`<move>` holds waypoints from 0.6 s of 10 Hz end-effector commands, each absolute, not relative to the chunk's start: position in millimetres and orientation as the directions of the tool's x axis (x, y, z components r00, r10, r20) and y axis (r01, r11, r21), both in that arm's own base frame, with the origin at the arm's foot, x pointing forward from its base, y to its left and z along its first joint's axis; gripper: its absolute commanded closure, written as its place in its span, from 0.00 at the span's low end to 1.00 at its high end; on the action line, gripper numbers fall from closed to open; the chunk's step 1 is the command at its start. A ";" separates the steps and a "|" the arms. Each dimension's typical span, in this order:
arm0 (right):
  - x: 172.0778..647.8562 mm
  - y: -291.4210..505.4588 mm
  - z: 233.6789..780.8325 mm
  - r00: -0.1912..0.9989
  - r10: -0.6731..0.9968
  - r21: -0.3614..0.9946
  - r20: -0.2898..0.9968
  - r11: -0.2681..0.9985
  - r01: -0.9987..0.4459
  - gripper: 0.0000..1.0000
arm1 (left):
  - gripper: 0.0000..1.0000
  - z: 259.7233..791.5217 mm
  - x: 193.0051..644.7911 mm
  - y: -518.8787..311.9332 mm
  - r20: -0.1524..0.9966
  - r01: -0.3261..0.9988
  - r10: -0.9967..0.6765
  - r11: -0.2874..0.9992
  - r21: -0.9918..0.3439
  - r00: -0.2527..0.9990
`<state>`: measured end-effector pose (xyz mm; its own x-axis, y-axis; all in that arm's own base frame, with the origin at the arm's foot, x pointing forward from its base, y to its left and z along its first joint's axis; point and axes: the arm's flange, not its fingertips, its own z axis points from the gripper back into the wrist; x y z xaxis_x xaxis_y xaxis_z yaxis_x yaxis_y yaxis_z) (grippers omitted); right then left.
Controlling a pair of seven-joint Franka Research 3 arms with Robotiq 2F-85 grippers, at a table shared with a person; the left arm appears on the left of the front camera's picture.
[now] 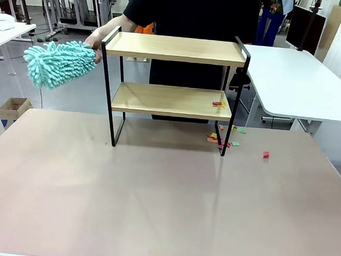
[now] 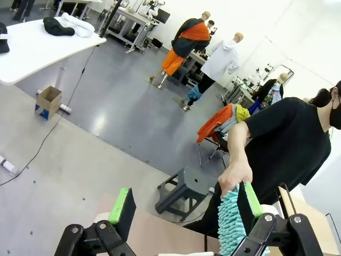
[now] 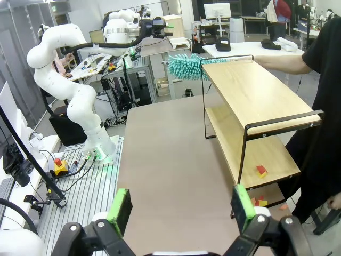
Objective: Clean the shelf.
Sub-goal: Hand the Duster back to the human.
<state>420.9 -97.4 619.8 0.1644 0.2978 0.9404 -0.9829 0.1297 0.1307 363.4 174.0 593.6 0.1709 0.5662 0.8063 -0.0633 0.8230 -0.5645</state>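
Both claws agape; scraps [image 1: 218, 103] on shelf [image 1: 171, 100] lower board.

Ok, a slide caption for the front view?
Person's hand holds a teal duster beside the two-tier shelf; coloured scraps litter the table.

Bright even indoor light, sharp, wide-angle wrist distortion

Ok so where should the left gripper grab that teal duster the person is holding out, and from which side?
Probably the fluffy teal duster head's free end, coming from the robot's left: the person's hand covers the shelf-side end, and the open left gripper already has the head beside one finger.
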 end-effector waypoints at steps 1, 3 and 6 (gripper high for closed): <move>417.2 -97.3 619.9 0.155 0.309 0.122 0.938 0.124 -0.985 0.00 | 0.00 591.2 364.7 172.6 0.813 -0.067 0.559 0.829 -0.556 0.164; 417.2 -97.3 619.9 0.155 0.309 0.122 0.938 0.124 -0.985 0.00 | 0.00 591.2 364.7 172.6 0.813 -0.067 0.559 0.829 -0.556 0.164; 417.2 -97.3 619.9 0.155 0.309 0.122 0.938 0.124 -0.985 0.00 | 0.00 591.2 364.7 172.6 0.813 -0.067 0.559 0.829 -0.556 0.164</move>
<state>420.9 -97.4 619.8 0.1643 0.2978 0.9404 -0.9829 0.1297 0.1307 364.0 174.0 592.7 0.1727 0.5658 0.8063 -0.0657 0.8233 -0.5637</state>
